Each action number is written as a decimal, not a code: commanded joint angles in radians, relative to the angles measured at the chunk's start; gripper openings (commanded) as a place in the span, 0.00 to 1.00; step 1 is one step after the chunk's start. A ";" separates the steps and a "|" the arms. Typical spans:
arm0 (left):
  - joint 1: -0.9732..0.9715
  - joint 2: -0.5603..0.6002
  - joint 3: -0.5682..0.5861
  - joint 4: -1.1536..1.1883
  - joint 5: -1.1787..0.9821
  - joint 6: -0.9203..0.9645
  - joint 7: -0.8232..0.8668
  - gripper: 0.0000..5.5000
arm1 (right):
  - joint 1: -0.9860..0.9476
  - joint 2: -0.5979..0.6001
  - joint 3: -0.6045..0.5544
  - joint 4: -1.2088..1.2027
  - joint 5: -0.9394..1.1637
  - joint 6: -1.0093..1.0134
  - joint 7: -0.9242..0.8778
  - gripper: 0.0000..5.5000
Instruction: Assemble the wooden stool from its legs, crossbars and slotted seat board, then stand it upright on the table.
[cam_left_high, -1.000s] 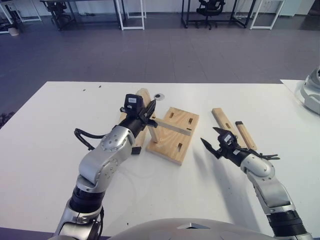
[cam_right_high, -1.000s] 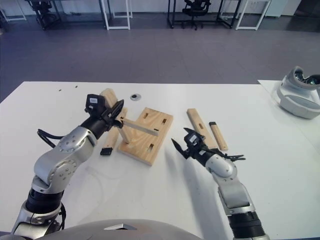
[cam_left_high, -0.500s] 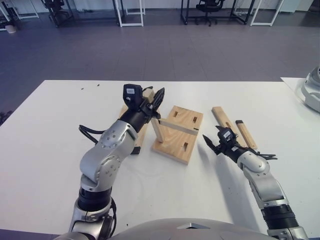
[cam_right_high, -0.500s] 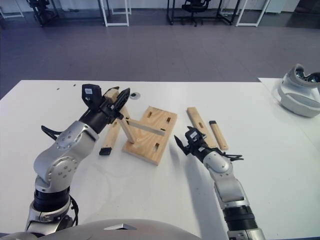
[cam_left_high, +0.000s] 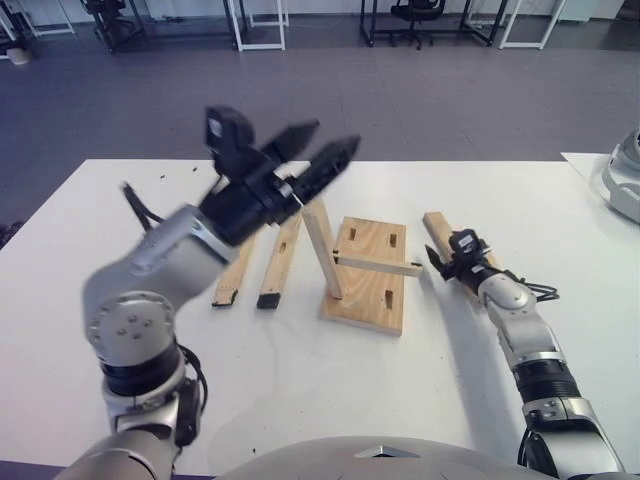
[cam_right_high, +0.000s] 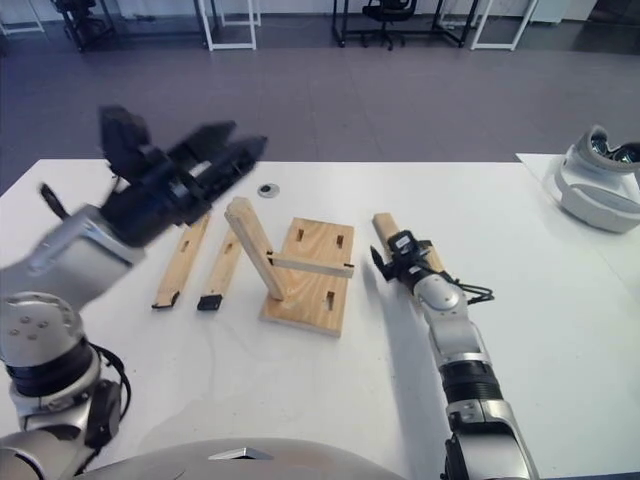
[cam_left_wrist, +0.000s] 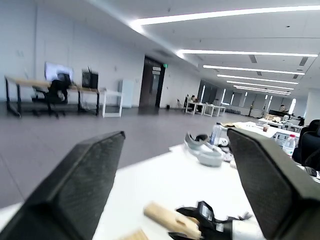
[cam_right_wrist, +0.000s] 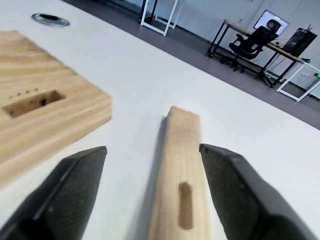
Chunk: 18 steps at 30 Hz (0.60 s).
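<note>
The slotted seat board (cam_left_high: 372, 283) lies flat mid-table. One leg (cam_left_high: 322, 248) stands tilted in a slot near its left edge, and a crossbar (cam_left_high: 380, 265) juts from that leg over the board. Two more legs (cam_left_high: 234, 270) (cam_left_high: 280, 258) lie side by side to the left. My left gripper (cam_left_high: 312, 152) hangs open and empty high above them, its fingers (cam_left_wrist: 82, 185) spread wide. A slotted leg (cam_right_wrist: 181, 170) lies right of the board, and my right gripper (cam_right_wrist: 152, 149) is open low over the table, straddling that leg's far end (cam_left_high: 437, 227).
A white headset (cam_right_high: 600, 192) rests on the neighbouring table at far right. A round metal grommet (cam_right_high: 267, 189) sits in the tabletop behind the board. Bare white table (cam_left_high: 330, 390) stretches in front of the parts and to the far left.
My left gripper has let go of the leg and risen up and back, open. The board with its leg and crossbar has turned and shifted right. My right gripper has advanced to the slotted leg.
</note>
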 joint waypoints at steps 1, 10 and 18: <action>-0.059 0.092 0.065 0.162 0.088 -0.072 -0.035 0.68 | 0.020 0.007 -0.056 -0.096 0.060 -0.043 -0.003 0.63; 0.266 0.064 -0.353 0.417 0.565 -0.070 -0.075 0.68 | 0.022 0.009 -0.035 -0.136 0.058 -0.035 0.003 0.63; 0.366 0.062 -0.465 0.500 0.832 -0.123 -0.083 0.68 | 0.028 0.019 0.005 -0.138 0.051 -0.035 0.006 0.63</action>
